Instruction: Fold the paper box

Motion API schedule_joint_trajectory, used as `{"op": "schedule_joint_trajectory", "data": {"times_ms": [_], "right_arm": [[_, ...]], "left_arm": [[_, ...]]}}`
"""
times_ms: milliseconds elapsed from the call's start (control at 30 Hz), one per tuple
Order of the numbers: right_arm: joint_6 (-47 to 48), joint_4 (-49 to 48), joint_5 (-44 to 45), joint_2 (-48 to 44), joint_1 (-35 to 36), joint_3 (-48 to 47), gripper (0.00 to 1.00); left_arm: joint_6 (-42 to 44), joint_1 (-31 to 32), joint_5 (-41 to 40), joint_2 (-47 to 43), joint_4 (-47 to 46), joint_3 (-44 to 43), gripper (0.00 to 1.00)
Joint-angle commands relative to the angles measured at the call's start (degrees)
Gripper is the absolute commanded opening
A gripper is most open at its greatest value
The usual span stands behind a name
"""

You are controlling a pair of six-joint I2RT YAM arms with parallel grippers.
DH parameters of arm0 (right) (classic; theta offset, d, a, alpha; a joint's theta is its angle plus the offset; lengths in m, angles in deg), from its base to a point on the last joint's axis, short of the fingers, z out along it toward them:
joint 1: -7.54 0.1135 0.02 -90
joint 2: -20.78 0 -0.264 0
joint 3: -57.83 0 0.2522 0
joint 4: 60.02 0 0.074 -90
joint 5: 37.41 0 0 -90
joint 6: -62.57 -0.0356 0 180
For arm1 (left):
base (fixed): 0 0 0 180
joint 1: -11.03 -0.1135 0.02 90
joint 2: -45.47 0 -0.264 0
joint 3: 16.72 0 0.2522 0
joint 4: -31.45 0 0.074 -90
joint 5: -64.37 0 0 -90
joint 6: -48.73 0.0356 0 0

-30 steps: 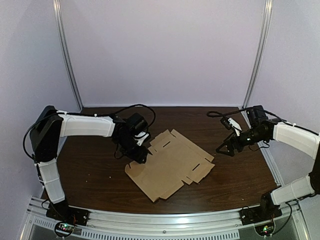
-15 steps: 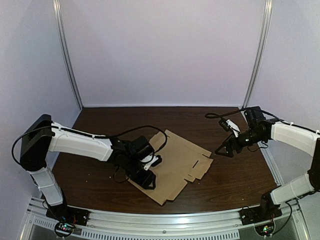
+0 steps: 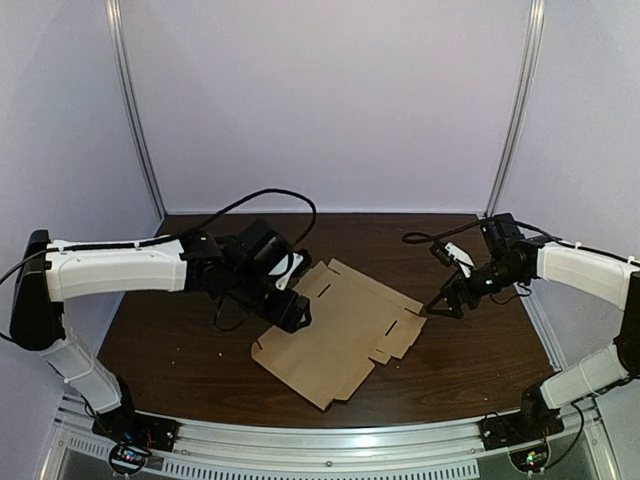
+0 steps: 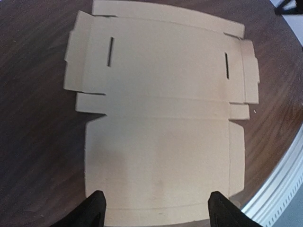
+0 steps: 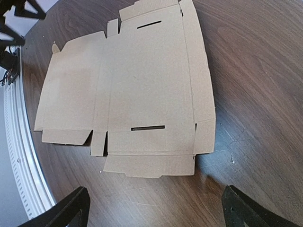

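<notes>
Left gripper [image 4: 157, 213]: jaws spread wide, holding nothing, near edge of the flat paper box [image 4: 161, 118] between them. Right gripper [image 5: 158, 208]: jaws equally wide, empty, box ahead.

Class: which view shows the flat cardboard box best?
Right wrist view: the cardboard box lies unobstructed, creases and both slots clear. Left wrist view: fingers cover its near corners; top view shows it small, partly behind the left gripper.

My dark wood table [image 3: 470, 350], pale lilac walls [image 3: 330, 100] round it, metal uprights [image 3: 135, 110] in the back corners, slotted rail [image 3: 330, 455] along its near edge
</notes>
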Motion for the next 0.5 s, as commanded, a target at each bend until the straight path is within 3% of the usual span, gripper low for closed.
{"op": "schedule_joint_trajectory", "data": {"times_ms": [0,167,467], "right_arm": [[1.18,0.79,1.53,-1.91,0.42,-0.56,0.99],[1.34,0.6,2.07,-3.36,0.42,0.21,0.99],[1.5,0.71,2.25,-3.03,0.42,0.31,0.99]], "left_arm": [[2.62,-7.81,-3.17,4.61,0.75,-3.83,0.78],[4.69,-12.48,-2.24,12.26,-0.18,-9.14,0.78],[4.47,-13.2,3.44,23.33,-2.62,-13.3,0.7]]}}
